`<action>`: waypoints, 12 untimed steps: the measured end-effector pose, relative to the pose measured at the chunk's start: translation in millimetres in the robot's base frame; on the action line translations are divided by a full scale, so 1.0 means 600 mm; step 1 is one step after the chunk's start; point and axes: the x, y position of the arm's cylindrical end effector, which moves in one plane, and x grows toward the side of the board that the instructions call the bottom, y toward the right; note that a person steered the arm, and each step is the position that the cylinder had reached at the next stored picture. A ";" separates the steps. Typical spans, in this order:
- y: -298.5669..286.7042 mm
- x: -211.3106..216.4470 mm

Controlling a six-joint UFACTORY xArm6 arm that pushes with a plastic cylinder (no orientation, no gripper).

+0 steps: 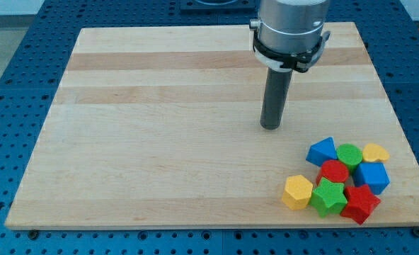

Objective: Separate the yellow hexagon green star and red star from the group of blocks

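The blocks lie clustered at the board's bottom right. The yellow hexagon (297, 192) is at the cluster's left edge, touching the green star (328, 196). The red star (360, 203) touches the green star's right side. Above them sit a red round block (334, 171), a green round block (349, 154), a blue triangular block (322, 151), a yellow heart (375, 151) and a blue block (372, 177). My tip (270, 127) rests on the board up and to the left of the cluster, apart from every block.
The wooden board (160, 142) lies on a blue perforated table (18, 85). The cluster sits close to the board's bottom and right edges. The arm's grey cylindrical body (291, 28) hangs over the board's top right.
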 end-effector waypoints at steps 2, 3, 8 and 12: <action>0.103 -0.145; 0.230 -0.158; 0.435 -0.005; 0.421 0.262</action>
